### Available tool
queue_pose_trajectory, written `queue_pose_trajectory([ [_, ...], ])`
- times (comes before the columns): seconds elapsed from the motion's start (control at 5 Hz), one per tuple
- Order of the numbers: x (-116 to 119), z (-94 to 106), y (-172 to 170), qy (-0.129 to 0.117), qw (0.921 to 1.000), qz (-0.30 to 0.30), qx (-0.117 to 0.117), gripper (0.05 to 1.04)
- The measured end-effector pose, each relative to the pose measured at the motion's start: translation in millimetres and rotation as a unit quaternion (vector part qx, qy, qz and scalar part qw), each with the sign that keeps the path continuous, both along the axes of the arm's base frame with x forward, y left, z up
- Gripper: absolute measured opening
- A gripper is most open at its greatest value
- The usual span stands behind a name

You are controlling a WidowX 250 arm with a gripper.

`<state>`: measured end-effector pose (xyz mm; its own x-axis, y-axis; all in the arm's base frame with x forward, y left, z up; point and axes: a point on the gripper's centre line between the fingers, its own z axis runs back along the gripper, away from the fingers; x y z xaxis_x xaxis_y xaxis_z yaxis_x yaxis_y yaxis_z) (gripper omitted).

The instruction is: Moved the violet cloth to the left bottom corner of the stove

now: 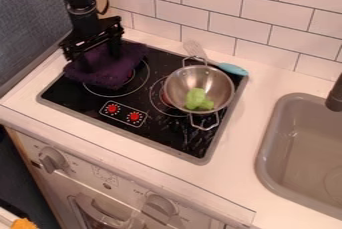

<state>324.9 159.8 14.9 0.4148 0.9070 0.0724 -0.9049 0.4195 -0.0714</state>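
Observation:
Over the upper left part of the stove hangs the black gripper, open, with its two fingers spread apart and their lower ends against or just above the cloth. The violet cloth lies bunched under it, covering much of the left burner and the stove's left back area. The gripper hides part of the cloth's upper side. The black stove has a bare strip along its front edge, around two red knobs.
A metal pot with a green piece inside stands on the right burner. Behind it lies a spatula with a blue handle. A grey sink is at the right, and a tiled wall runs behind the counter.

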Motion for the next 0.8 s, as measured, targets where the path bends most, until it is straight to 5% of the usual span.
queue_pose_trajectory([
  [0.2, -19, 0.3, 2, 0.030, 0.9993, 0.015, 0.018, 1.001],
  [0.8, -86, 1.7, 14, 0.032, 0.9919, 0.122, -0.007, 1.001],
])
